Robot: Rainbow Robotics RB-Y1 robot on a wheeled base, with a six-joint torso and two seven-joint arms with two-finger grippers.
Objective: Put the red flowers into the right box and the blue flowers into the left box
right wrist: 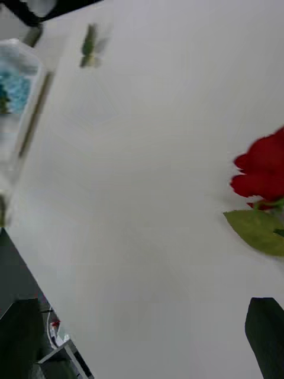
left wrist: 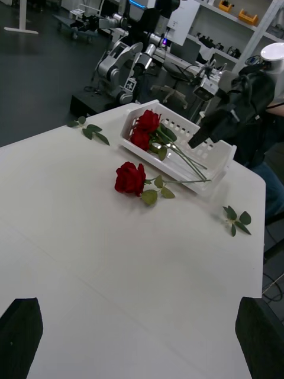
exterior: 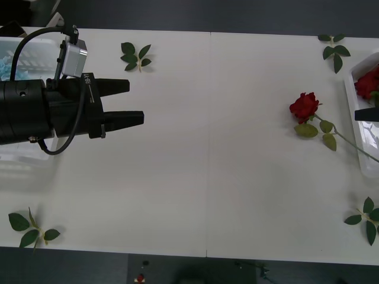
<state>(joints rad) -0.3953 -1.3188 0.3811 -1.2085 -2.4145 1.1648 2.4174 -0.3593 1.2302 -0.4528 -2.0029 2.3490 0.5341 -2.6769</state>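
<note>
Front view: left gripper (exterior: 135, 102), black, fingers parted and empty, above bare white table (exterior: 207, 148). Left box (exterior: 23, 47), slotted white plastic, at 10 o'clock, holding blue flowers (exterior: 9, 65). One red rose (exterior: 304, 106) lies at 3 o'clock, stem across the right box (exterior: 355, 83) rim. Right gripper (exterior: 367, 113) at the 3 o'clock edge; finger state cannot be told.

Right wrist view: rose bloom (right wrist: 263, 169), velvety, beside a black finger (right wrist: 266, 331).

Left wrist view: two roses (left wrist: 145, 130) lie inside the right box (left wrist: 213, 172).

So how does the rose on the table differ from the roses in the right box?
The rose on the table lies alone on the bare tabletop, stem resting across the right box rim. The roses in the box lie together inside. All share deep-red blooms and green stems.
</note>
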